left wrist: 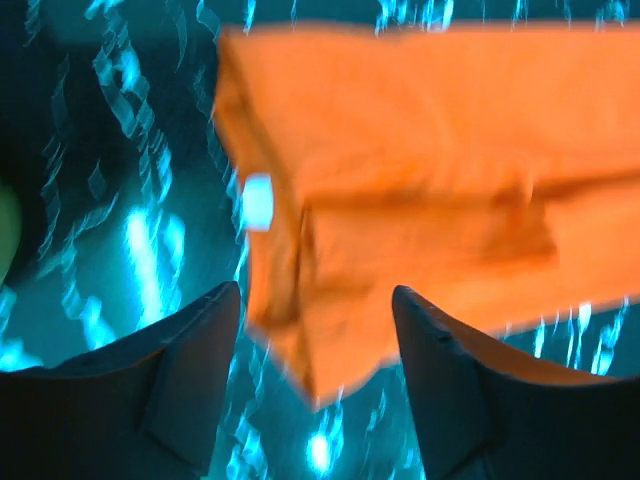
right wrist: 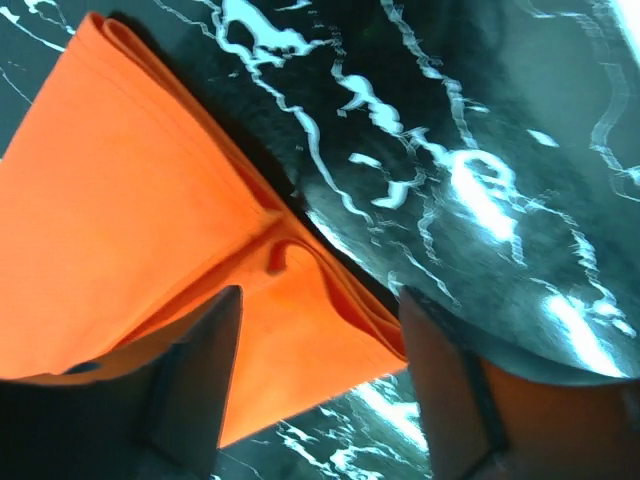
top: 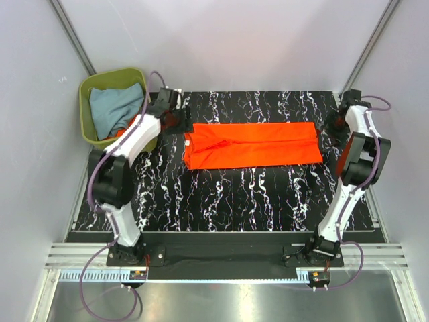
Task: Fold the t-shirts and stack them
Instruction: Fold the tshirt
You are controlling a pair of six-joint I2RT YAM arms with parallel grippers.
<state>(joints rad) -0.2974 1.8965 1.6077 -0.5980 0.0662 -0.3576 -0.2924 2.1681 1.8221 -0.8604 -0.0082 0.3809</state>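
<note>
A bright orange t-shirt (top: 253, 145) lies folded into a long flat strip across the far middle of the black marbled table. My left gripper (top: 175, 121) is open just off its left end; in the left wrist view the orange t-shirt (left wrist: 420, 180) lies ahead of the open gripper (left wrist: 316, 300), a corner reaching between the fingers. My right gripper (top: 333, 124) is open at the shirt's right end; in the right wrist view the gripper (right wrist: 320, 305) hangs over a folded corner of the orange t-shirt (right wrist: 130, 230). A pale grey-blue t-shirt (top: 115, 109) lies in the bin.
The olive-green bin (top: 86, 113) stands at the far left corner beside the left arm, with a bit of orange cloth showing under the grey-blue shirt. Grey walls and metal posts enclose the table. The black marbled table top (top: 228, 198) stretches toward the arm bases.
</note>
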